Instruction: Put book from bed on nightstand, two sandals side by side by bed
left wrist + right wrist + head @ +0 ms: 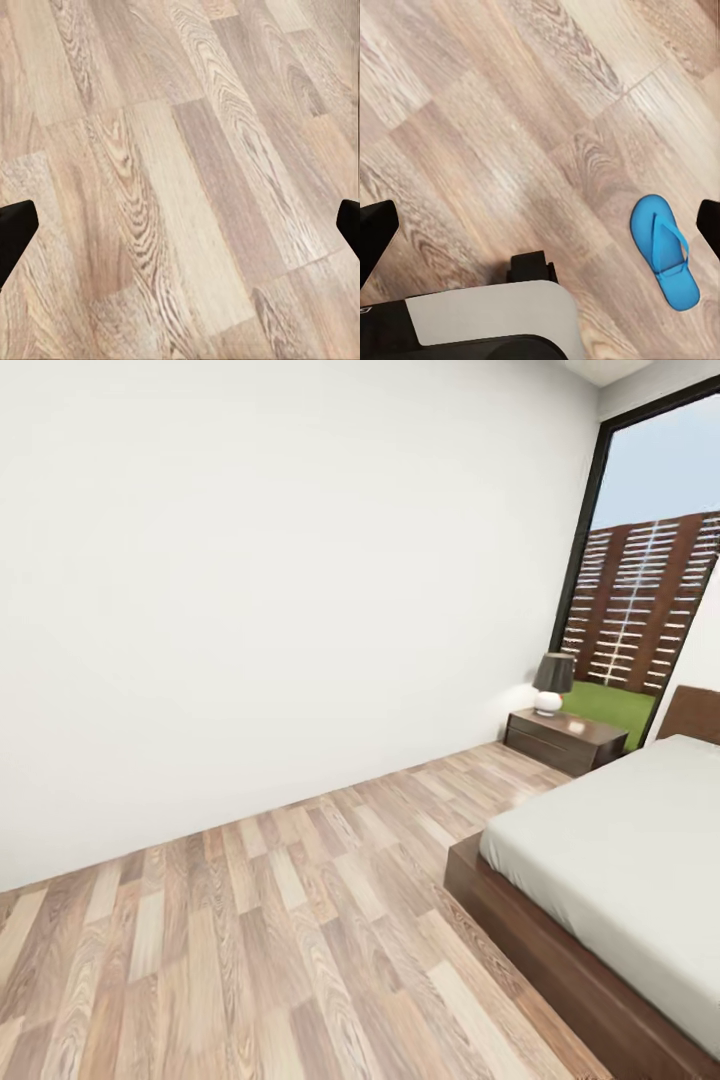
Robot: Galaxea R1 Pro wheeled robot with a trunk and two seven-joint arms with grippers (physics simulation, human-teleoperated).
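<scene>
While the head view looks along a white wall, the bed fills the right side — dark frame, pale mattress — with the nightstand beyond it by the window, a lamp on top. One blue sandal lies flat on the wood floor, beside the robot's grey base. Both the left pincer and right pincer stand wide — holding nothing.

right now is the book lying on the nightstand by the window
No, the nightstand carries a lamp with a dark shade and white base, and the rest of its top shows bare dark wood.
</scene>
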